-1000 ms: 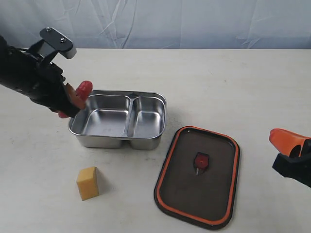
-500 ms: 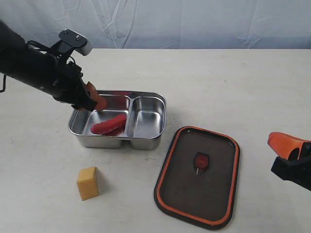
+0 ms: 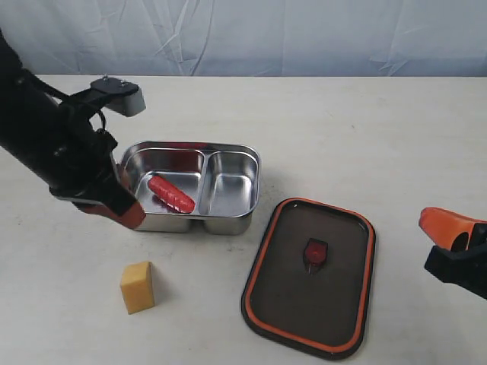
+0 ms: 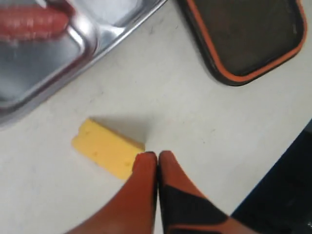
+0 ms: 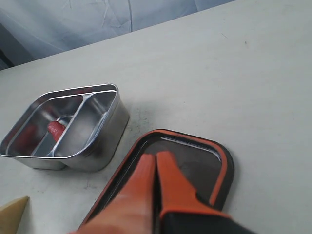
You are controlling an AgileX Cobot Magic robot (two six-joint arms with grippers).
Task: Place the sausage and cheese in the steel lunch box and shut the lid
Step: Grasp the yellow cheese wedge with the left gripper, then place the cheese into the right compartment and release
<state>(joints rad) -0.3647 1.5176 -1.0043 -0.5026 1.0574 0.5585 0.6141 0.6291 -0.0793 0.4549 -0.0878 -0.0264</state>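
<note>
The sausage (image 3: 171, 195) lies in the larger left compartment of the steel lunch box (image 3: 228, 224). The cheese (image 3: 137, 287) stands on the bench (image 3: 342, 129) nearer to me, and the lid (image 3: 342, 304) lies at right. The left pincer (image 4: 157, 157) and the right pincer (image 5: 156, 158) are pressed together, empty.

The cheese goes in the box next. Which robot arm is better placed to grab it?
Left. The left claw is shut and empty, close to the cheese. The right claw is far off, beyond the lid.

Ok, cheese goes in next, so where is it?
Exterior view, lower left: the cheese sits on the table, apart from the steel lunch box, nearer the camera.
</note>
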